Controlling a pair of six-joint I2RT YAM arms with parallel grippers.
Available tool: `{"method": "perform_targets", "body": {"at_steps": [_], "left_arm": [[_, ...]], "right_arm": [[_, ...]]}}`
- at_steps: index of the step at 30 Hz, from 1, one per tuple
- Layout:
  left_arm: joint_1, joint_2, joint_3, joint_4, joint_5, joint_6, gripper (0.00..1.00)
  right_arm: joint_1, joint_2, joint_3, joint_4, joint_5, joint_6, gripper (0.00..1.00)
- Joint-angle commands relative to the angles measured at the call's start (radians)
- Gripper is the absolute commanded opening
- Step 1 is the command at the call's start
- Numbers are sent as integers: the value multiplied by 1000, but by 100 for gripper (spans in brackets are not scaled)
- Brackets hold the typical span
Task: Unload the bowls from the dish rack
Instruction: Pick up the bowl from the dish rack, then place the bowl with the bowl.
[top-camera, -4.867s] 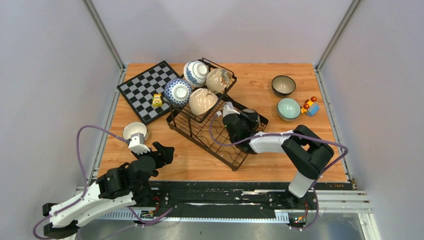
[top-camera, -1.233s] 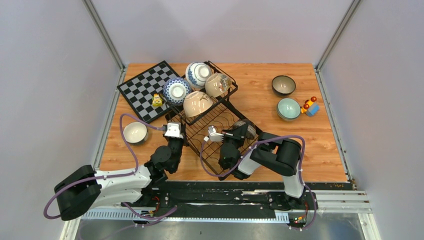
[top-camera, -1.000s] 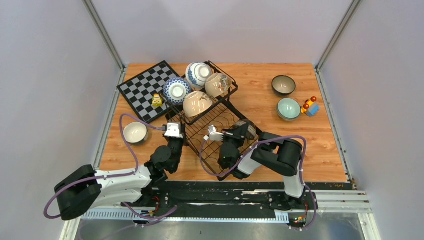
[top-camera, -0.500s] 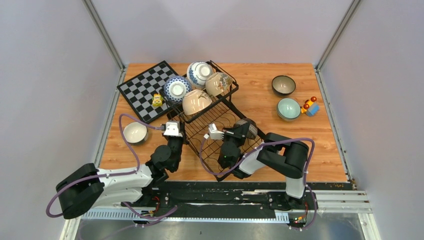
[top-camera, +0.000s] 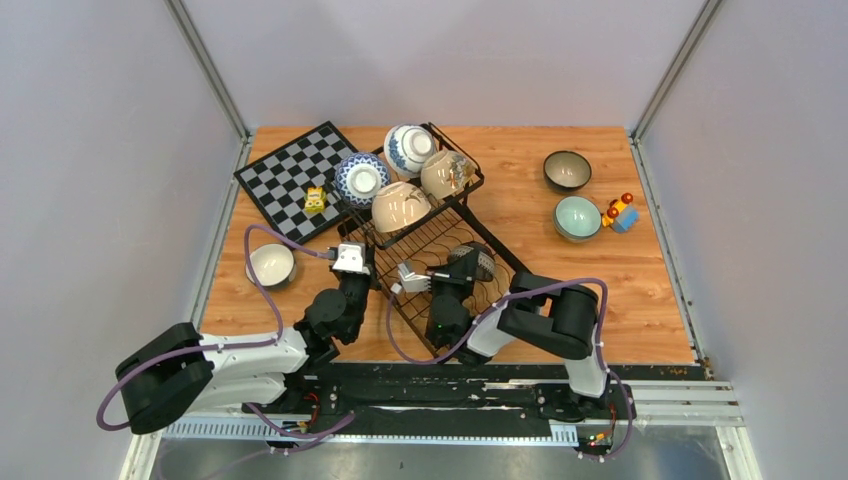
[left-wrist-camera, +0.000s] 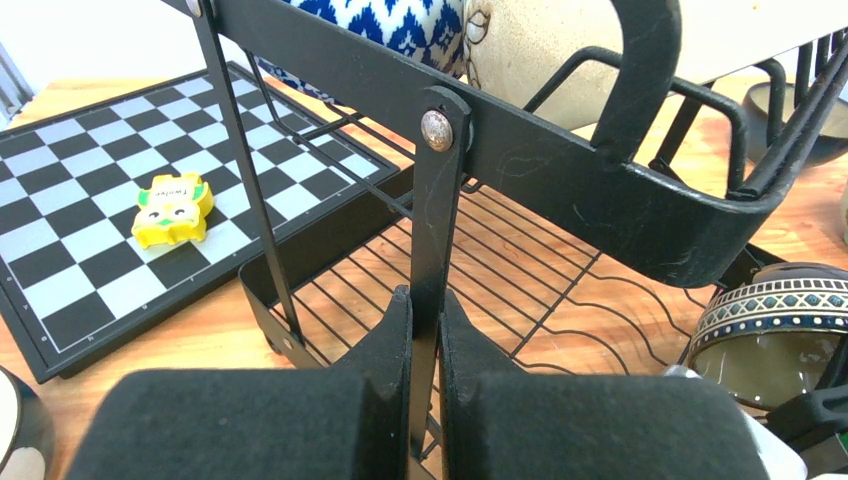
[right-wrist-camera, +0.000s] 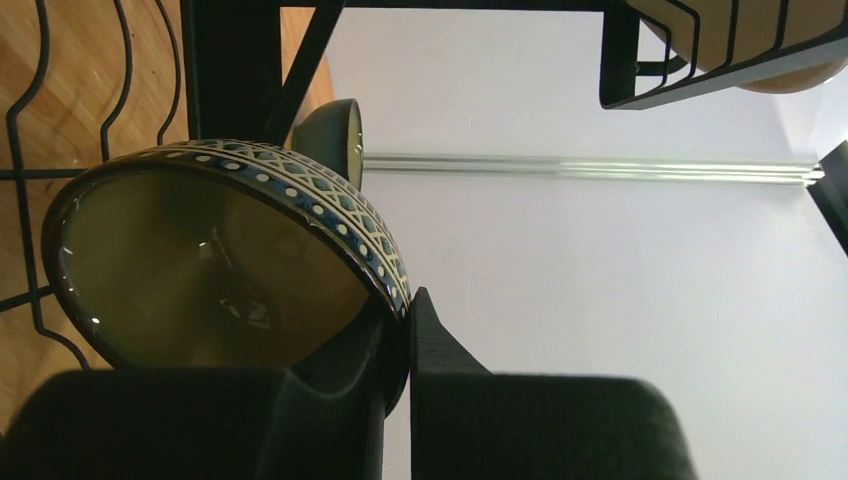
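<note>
Top cam: high, near side of dish rack (top-camera: 432, 236), looking down. L+R wrist cams: v. close, low at rack; all share rack.

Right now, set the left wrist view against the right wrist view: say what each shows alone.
Only the left wrist shows the chessboard, the yellow toy on it, and the left gripper shut on an upright post of the dish rack. Only the right wrist shows up close the right gripper pinching the rim of the dark patterned bowl, and its olive inside. Both show the rack's wires and that bowl.
</note>
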Motion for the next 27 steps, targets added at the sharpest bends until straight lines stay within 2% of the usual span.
{"method": "perform_targets", "body": {"at_steps": [1,5,12,17,20,22,23,24,25,26,27], "left_arm": [[-14,12,15,-9,93,-83,0],[-14,17,20,-9,88,-85,0],[-14,-11,20,-40,69,-89,0],[-14,-87,22,-123,56,-105,0],[-14,-148,25,-215,36,-132,12],[-14,-187,27,-282,21,-160,25],[-14,-208,26,-316,17,-175,31],[-14,-230,23,-349,12,-191,39],[-14,-252,19,-377,9,-208,44],[-14,-277,13,-407,5,-225,47],[-14,-301,8,-433,2,-241,49]], "right_arm": [[-2,-28,35,106,11,-3,0],[-5,-92,25,106,25,3,0],[10,-318,-49,96,82,-5,0],[32,-494,-97,-80,144,103,0],[38,-615,-110,-259,178,243,0],[42,-726,-93,-511,185,427,0],[46,-779,-75,-691,175,563,0],[49,-828,-36,-961,147,774,0],[49,-869,46,-1326,96,1099,0],[30,-880,164,-1805,8,1454,0],[-17,-871,268,-2094,-83,1682,0]]}}
